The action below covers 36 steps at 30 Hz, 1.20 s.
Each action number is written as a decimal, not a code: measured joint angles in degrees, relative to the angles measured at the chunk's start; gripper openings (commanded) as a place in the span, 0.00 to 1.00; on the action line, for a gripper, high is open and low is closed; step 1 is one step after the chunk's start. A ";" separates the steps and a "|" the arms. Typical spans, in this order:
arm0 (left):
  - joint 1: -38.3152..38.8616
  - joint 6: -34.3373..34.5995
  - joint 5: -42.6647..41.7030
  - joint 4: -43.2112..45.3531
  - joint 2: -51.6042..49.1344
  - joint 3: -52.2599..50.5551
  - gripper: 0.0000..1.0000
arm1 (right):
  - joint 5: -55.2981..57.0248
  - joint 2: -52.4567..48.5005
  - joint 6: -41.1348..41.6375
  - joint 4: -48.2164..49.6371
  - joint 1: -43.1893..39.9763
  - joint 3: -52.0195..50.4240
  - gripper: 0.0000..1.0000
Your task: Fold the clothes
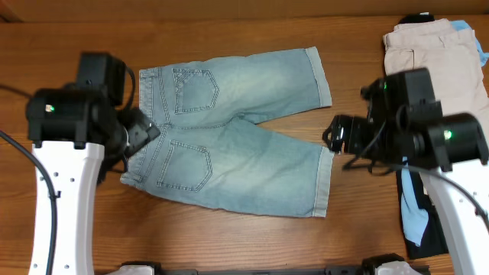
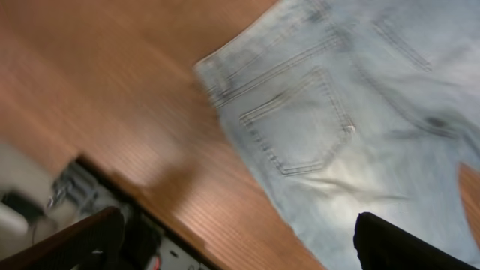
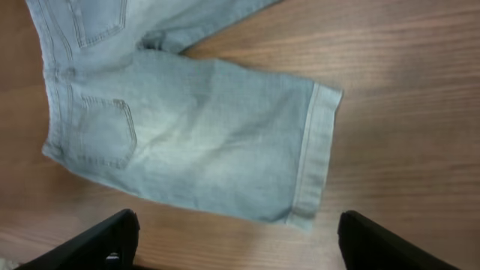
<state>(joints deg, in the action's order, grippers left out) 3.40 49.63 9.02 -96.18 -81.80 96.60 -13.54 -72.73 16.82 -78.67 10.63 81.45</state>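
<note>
The light-blue denim shorts (image 1: 237,130) lie flat on the wooden table, back pockets up, waistband to the left, legs spread to the right. My left gripper (image 1: 141,131) hovers at the waistband, open and empty; the left wrist view shows a back pocket (image 2: 300,124) above its fingers (image 2: 240,244). My right gripper (image 1: 336,137) hovers just right of the near leg's hem, open and empty; the right wrist view shows that hem (image 3: 315,157) above its fingers (image 3: 236,240). Beige shorts (image 1: 435,65) lie at the far right.
A sky-blue garment (image 1: 416,214) and a black garment (image 1: 432,229) lie under the right arm at the near right. A black fixture runs along the table's near edge (image 1: 252,269).
</note>
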 measured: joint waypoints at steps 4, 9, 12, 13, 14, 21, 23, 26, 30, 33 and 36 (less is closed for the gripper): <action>0.00 13.84 2.58 7.32 5.90 -18.43 1.00 | 0.33 5.64 3.63 5.01 3.96 -10.40 1.00; -0.13 20.26 3.50 22.91 7.10 -35.21 0.97 | -2.86 3.89 5.25 10.58 5.20 -15.28 1.00; -1.92 21.29 3.65 30.60 6.23 -41.16 0.94 | -3.67 2.69 5.49 11.02 5.20 -15.67 0.97; -3.17 21.57 3.67 32.96 5.97 -42.71 0.94 | -3.78 2.58 5.60 11.43 5.22 -16.02 0.96; -4.55 21.55 3.67 35.28 5.55 -43.85 0.94 | -4.00 2.38 5.68 12.41 5.22 -17.22 0.95; -10.64 16.31 3.69 46.03 -1.22 -45.79 0.84 | -3.13 0.46 8.83 16.57 5.38 -27.21 0.87; -11.34 15.23 3.65 47.87 -3.76 -45.79 0.82 | -1.88 0.44 10.51 16.37 5.88 -28.20 0.86; -11.43 14.40 3.28 49.40 -7.58 -45.79 0.81 | 1.88 0.44 15.87 16.04 9.86 -28.39 0.82; -11.43 14.21 3.13 49.59 -12.00 -45.81 0.79 | 7.45 0.44 25.81 15.13 17.81 -28.52 0.75; -11.43 14.10 3.04 50.07 -13.11 -45.83 0.78 | 11.87 0.44 35.69 14.88 25.38 -30.16 0.73; -11.43 13.07 2.84 51.43 -13.22 -45.86 0.66 | 14.88 0.44 41.20 14.80 29.20 -31.12 0.72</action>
<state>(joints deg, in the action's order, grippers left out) -8.03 62.70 11.86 -44.75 -95.02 50.74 1.34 -72.29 58.02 -63.88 39.83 50.33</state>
